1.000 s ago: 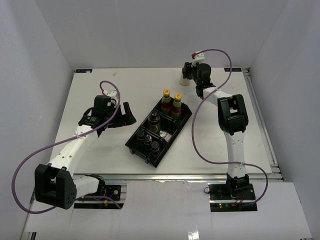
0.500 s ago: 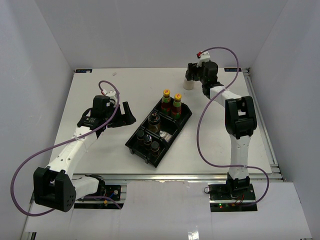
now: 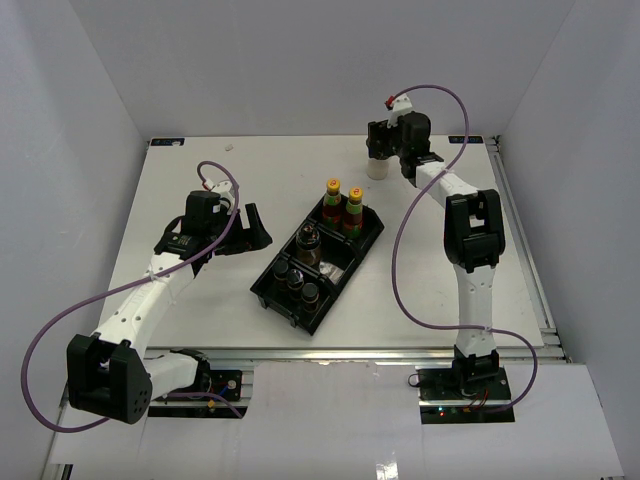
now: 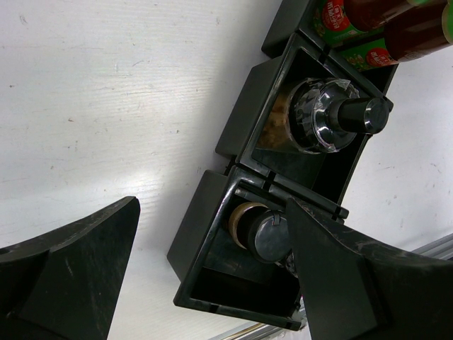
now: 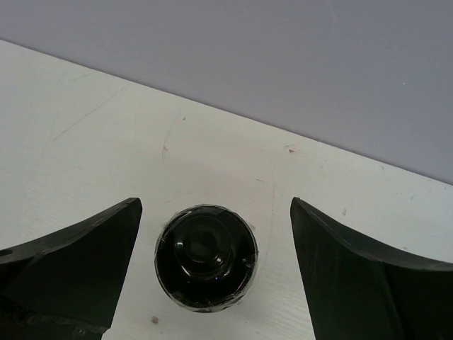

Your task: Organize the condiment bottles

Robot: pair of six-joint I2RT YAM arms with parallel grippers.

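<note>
A cream-bodied bottle [image 3: 377, 166] with a black top [image 5: 206, 256] stands upright on the table at the far back. My right gripper [image 3: 384, 146] [image 5: 214, 204] hangs over it, open, a finger on each side and not touching. The black divided tray [image 3: 262, 288] [image 4: 241, 127] holds two red-sauce bottles [image 3: 343, 203] [image 4: 382, 32], a silver-lidded jar [image 3: 309, 243] [image 4: 331, 117] and dark jars [image 3: 297, 281], one with a black lid [image 4: 269, 237]. My left gripper [image 3: 256, 228] [image 4: 212, 212] hovers open just left of the tray, empty.
White walls close the table on three sides, and the back wall is right behind the cream bottle. A metal rail [image 3: 400, 352] runs along the near edge. Purple cables loop off both arms.
My right gripper has opened and let go of the cream bottle, which now stands free a little further right at the back. The left arm has not moved.
</note>
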